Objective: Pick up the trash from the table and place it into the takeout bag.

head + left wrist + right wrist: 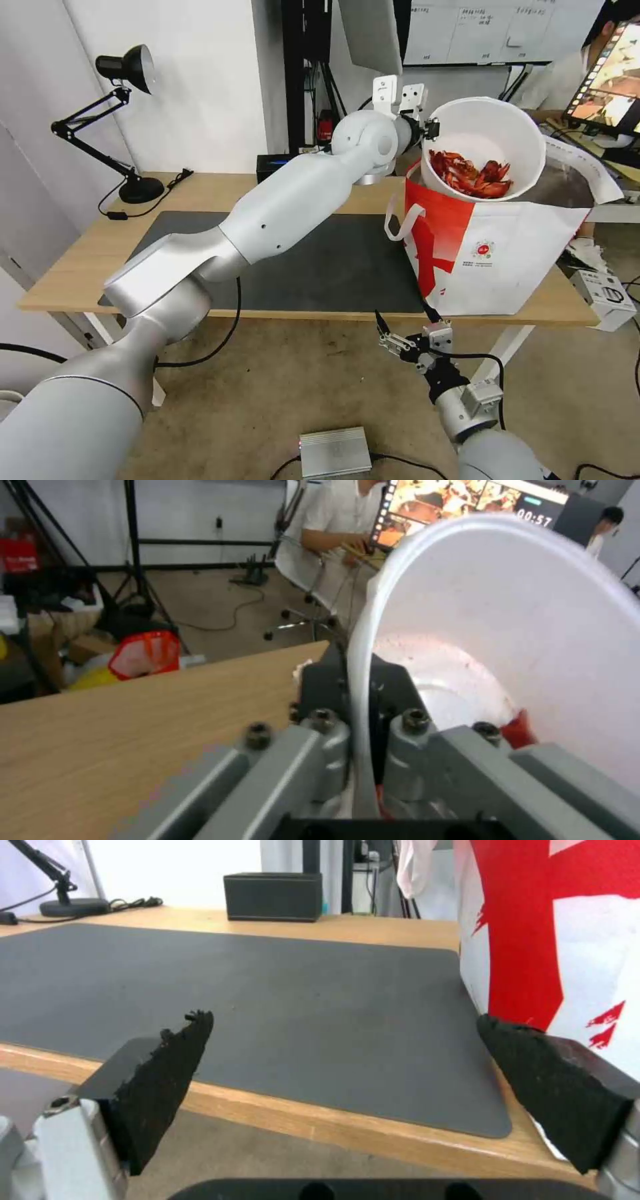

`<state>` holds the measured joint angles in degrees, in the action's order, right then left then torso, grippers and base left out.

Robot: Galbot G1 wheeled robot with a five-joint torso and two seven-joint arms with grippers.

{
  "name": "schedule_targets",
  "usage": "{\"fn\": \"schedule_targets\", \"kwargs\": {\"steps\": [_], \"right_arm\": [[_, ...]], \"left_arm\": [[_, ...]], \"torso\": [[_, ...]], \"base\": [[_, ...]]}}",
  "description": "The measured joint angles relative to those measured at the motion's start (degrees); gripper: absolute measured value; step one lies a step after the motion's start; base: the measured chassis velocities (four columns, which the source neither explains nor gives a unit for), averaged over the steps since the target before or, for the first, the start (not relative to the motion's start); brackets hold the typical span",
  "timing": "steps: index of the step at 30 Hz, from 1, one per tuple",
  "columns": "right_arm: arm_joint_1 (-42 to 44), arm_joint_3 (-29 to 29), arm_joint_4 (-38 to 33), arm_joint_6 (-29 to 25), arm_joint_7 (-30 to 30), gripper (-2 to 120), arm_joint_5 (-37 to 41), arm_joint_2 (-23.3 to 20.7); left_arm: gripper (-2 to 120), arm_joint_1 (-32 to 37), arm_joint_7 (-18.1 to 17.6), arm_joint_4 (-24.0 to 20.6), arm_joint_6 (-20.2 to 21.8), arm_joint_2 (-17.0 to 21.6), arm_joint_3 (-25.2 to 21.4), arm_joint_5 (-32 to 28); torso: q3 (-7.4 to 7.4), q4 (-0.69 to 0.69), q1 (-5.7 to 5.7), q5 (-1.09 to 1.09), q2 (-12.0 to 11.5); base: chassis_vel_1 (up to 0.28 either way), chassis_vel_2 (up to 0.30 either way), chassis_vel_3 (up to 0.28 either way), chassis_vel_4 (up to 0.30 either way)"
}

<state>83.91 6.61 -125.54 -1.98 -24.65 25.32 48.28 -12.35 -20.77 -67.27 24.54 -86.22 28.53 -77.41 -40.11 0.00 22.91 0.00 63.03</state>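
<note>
Reaching long across the surface (80, 267), the left arm holds its left tool (431, 128) pinched shut on the rim of the white bowl (483, 130), tipped over the mouth of the takeout bag (507, 260); red shells (470, 175) lie at its low edge; bag contents hidden; the right tool (403, 328) hangs spread wide and empty below the front edge.

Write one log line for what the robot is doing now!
left claw: shut on white round bowl rim, tilted over red-and-white takeout bag | right claw: open, idle below table edge
</note>
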Motion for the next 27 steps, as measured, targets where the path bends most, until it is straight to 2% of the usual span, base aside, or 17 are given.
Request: {"fn": "schedule_targets", "kwargs": {"steps": [2, 4, 6, 8, 9, 11, 12, 14, 15, 17, 21, 25, 27], "right_arm": [[0.00, 0.00, 0.00, 0.00, 0.00, 100, 0.00, 0.00], [0.00, 0.00, 0.00, 0.00, 0.00, 100, 0.00, 0.00], [0.00, 0.00, 0.00, 0.00, 0.00, 100, 0.00, 0.00], [0.00, 0.00, 0.00, 0.00, 0.00, 100, 0.00, 0.00], [0.00, 0.00, 0.00, 0.00, 0.00, 100, 0.00, 0.00], [0.00, 0.00, 0.00, 0.00, 0.00, 100, 0.00, 0.00], [0.00, 0.00, 0.00, 0.00, 0.00, 100, 0.00, 0.00], [0.00, 0.00, 0.00, 0.00, 0.00, 100, 0.00, 0.00], [0.00, 0.00, 0.00, 0.00, 0.00, 100, 0.00, 0.00], [0.00, 0.00, 0.00, 0.00, 0.00, 100, 0.00, 0.00], [0.00, 0.00, 0.00, 0.00, 0.00, 100, 0.00, 0.00], [0.00, 0.00, 0.00, 0.00, 0.00, 100, 0.00, 0.00], [0.00, 0.00, 0.00, 0.00, 0.00, 100, 0.00, 0.00]], "left_arm": [[13, 0.06, 0.01, -0.24, 0.00, 0.20, 0.07, 0.06], [24, 0.14, -0.08, -0.47, 0.09, 0.37, 0.17, 0.08], [27, 0.15, -0.12, -0.58, 0.19, 0.43, 0.25, 0.08], [38, 0.15, -0.19, -0.92, 0.37, 0.44, 0.31, -0.02], [38, 0.15, -0.19, -0.92, 0.37, 0.44, 0.31, -0.02], [49, 0.09, -0.22, -1.26, 0.72, 0.40, 0.40, -0.23], [49, 0.09, -0.22, -1.26, 0.72, 0.40, 0.40, -0.23], [60, -0.03, -0.30, -1.54, 1.20, 0.11, 0.39, -0.43], [60, -0.03, -0.30, -1.54, 1.20, 0.11, 0.39, -0.43], [70, -0.14, -0.37, -1.88, 1.57, -0.01, 0.51, -0.50], [79, -0.24, -0.36, -2.08, 1.83, 0.02, 0.66, -0.54], [98, -0.37, 0.37, -2.38, 3.88, 0.53, 0.73, -0.58], [99, -0.37, 0.66, -2.42, 4.31, 0.68, 0.76, -0.58]], "torso": [[0.00, 0.00, 0.00, 0.00, 0.00], [0.00, 0.00, 0.00, 0.00, 0.00], [0.00, 0.00, 0.00, 0.00, 0.00], [0.00, 0.00, 0.00, 0.00, 0.00], [0.00, 0.00, 0.00, 0.00, 0.00], [0.00, 0.00, 0.00, 0.00, 0.00], [0.00, 0.00, 0.00, 0.00, 0.00], [0.00, 0.00, 0.00, 0.00, 0.00], [0.00, 0.00, 0.00, 0.00, 0.00], [0.00, 0.00, 0.00, 0.00, 0.00], [0.00, 0.00, 0.00, 0.00, 0.00], [0.00, 0.00, 0.00, 0.00, 0.00], [0.00, 0.00, 0.00, 0.00, 0.00]], "base": [[0.000, 0.000, 0.000, 0.000], [0.000, 0.000, 0.000, 0.000], [0.000, 0.000, 0.000, 0.000], [0.000, 0.000, 0.000, 0.000], [0.000, 0.000, 0.000, 0.000], [0.000, 0.000, 0.000, 0.000], [0.000, 0.000, 0.000, 0.000], [0.000, 0.000, 0.000, 0.000], [0.000, 0.000, 0.000, 0.000], [0.000, 0.000, 0.000, 0.000], [0.000, 0.000, 0.000, 0.000], [0.000, 0.000, 0.000, 0.000], [0.000, 0.000, 0.000, 0.000]]}}
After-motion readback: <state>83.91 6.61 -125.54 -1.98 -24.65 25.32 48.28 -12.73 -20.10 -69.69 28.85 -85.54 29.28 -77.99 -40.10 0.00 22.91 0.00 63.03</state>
